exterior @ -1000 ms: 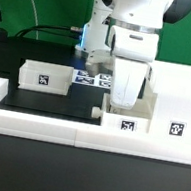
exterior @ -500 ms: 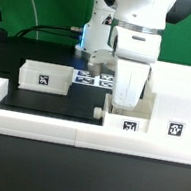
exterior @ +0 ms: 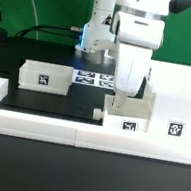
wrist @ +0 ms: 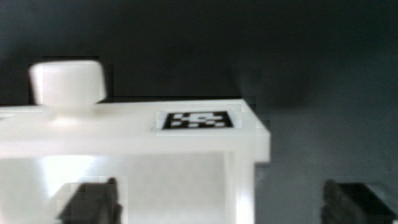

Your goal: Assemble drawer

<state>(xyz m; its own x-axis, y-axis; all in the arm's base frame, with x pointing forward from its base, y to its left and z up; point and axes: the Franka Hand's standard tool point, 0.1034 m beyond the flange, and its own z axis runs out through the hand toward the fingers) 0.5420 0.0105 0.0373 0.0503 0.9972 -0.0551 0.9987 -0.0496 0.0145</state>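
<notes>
The tall white box shell (exterior: 174, 97) stands at the exterior view's right, with a tag on its front. One small tray (exterior: 128, 118), tagged, sits against the shell's open side; how far in it sits I cannot tell. It also shows in the wrist view (wrist: 143, 150), with its tag and a round knob (wrist: 68, 80). The second tray (exterior: 43, 75) lies apart at the exterior view's left. My gripper (exterior: 131, 92) hangs just above the near tray, open and empty. In the wrist view the gripper (wrist: 226, 203) has its dark fingers (wrist: 89, 203) spread wide.
The marker board (exterior: 94, 79) lies flat behind the trays by the arm's base. A long low white rail (exterior: 38, 124) edges the front and left of the black table.
My gripper has risen off the near tray. The trays and shell have not moved.
</notes>
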